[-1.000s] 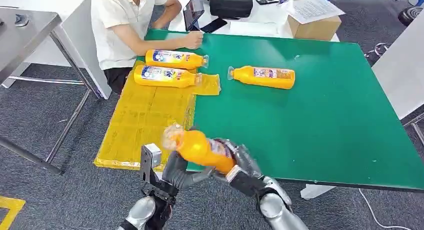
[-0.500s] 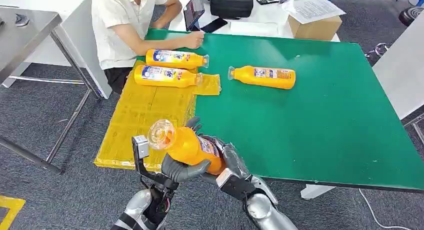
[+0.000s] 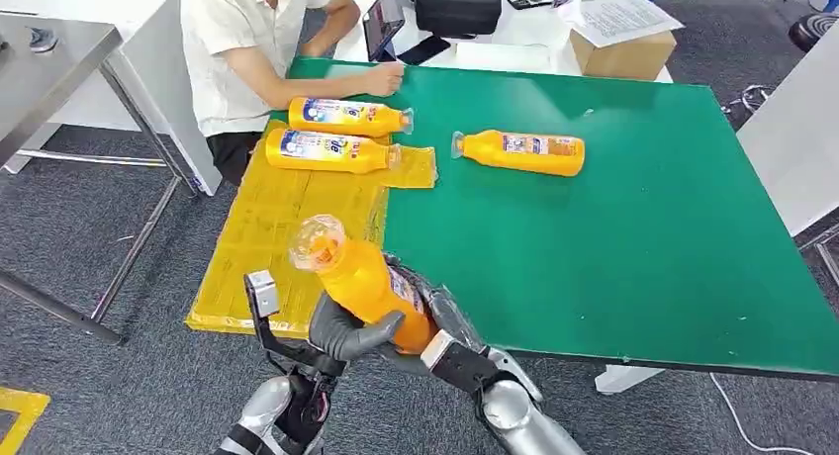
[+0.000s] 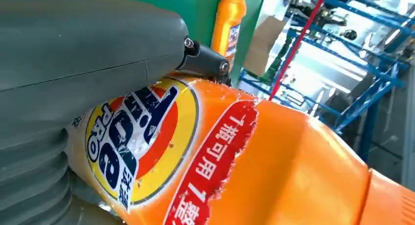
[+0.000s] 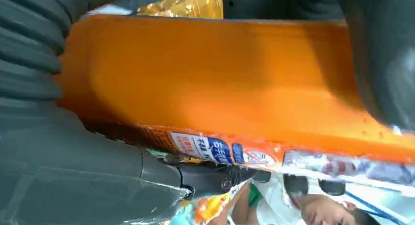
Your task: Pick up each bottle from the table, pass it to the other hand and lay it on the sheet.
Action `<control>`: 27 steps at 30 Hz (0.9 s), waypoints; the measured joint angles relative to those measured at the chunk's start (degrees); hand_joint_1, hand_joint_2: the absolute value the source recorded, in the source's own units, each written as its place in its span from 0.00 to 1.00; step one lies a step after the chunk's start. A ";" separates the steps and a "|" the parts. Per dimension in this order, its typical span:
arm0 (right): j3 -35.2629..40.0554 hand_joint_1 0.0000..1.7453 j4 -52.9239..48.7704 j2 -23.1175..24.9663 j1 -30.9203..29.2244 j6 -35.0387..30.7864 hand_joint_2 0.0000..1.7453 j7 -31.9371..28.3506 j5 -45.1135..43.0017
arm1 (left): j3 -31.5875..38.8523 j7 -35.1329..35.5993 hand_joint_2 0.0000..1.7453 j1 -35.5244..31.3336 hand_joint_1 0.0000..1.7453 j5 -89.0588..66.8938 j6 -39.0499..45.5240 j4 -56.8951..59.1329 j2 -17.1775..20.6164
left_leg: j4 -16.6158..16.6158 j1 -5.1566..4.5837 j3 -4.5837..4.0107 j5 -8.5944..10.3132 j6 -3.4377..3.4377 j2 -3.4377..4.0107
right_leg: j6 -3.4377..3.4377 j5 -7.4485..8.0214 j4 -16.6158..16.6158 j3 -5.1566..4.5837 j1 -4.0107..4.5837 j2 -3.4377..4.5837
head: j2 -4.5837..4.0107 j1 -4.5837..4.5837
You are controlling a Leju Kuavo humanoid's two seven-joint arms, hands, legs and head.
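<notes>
Mid-handover, both hands on one bottle

The orange bottle (image 3: 368,282) hangs tilted over the near table edge beside the yellow sheet (image 3: 267,237), left hand (image 3: 348,334) and right hand (image 3: 435,321) both wrapped round it. If the right lets go before the left's hold is firm (hard to judge here), it'll probably slip to the floor.

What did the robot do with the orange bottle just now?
The left hand closed on the bottle and the right hand began to release it as they carried it left, tipping its cap end up, toward the yellow sheet. The other three bottles and the person stayed put.
</notes>
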 measured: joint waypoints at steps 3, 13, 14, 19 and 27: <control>0.65 0.00 0.31 0.61 -0.03 -2.16 0.00 -0.54 1.63 | 0.79 0.07 1.00 0.26 1.00 1.15 -0.09 -0.81 -0.15 | 0.00 0.00 0.00 0.00 0.00 0.00 | 0.00 0.00 0.00 0.00 0.00 0.00 | 0.00 0.00; 2.51 0.00 1.70 1.40 -0.21 -16.16 0.00 -1.92 9.55 | 5.12 2.14 1.00 -0.86 1.00 7.23 9.56 -0.89 -1.01 | 0.00 0.00 0.00 0.00 0.00 0.02 | 0.00 0.00 0.00 -0.01 0.00 0.01 | 0.00 0.00; 2.80 0.00 1.86 1.44 -0.04 -17.40 0.00 -2.01 9.90 | 6.06 2.14 1.00 -1.35 1.00 7.25 10.39 -0.61 -0.85 | 0.00 0.00 0.00 0.00 0.00 0.03 | -0.01 0.01 0.00 -0.01 0.00 0.01 | 0.00 -0.02; 3.56 0.00 2.58 1.53 0.12 -18.58 0.00 -2.05 10.07 | 7.41 2.12 1.00 -2.25 0.79 6.79 12.33 0.15 -0.85 | 0.00 0.01 -0.02 0.01 -0.01 0.03 | -0.01 0.00 0.02 -0.03 0.00 0.00 | 0.00 -0.02; 4.18 0.00 0.49 3.30 1.85 -33.08 0.00 -2.47 10.10 | 9.03 -5.09 1.00 -7.84 1.00 -4.26 33.59 10.57 0.70 | 0.00 0.02 -0.04 0.01 -0.01 0.02 | -0.01 0.00 0.03 -0.07 0.01 0.00 | 0.00 0.00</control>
